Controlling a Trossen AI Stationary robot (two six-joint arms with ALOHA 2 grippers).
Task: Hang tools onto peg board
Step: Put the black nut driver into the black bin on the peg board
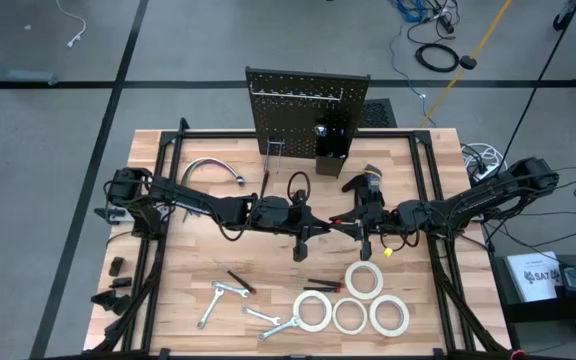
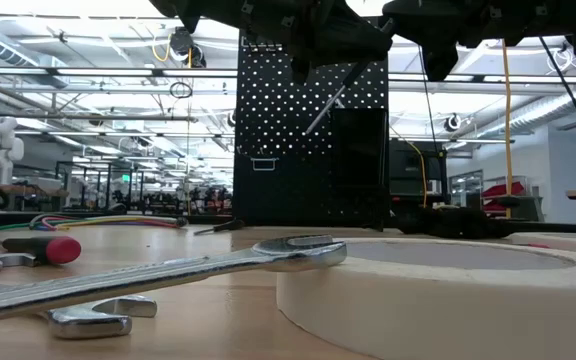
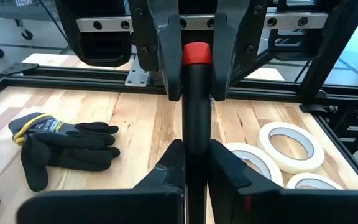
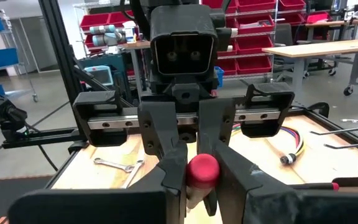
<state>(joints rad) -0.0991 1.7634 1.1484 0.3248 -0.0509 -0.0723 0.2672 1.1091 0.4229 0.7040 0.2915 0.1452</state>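
I've got the screwdriver (image 3: 197,106) up over mid-table, before the pegboard (image 1: 306,110), left pincer (image 3: 196,158) and right pincer (image 4: 201,169) both pinching it; light, stiff, slick, so I'd grip the handle.

Both arms reach in high from the table's sides and meet nose to nose at its middle. The left gripper (image 1: 313,226) and the right gripper (image 1: 349,222) face each other, fingers of each pressed onto the same screwdriver (image 3: 197,99) between them.
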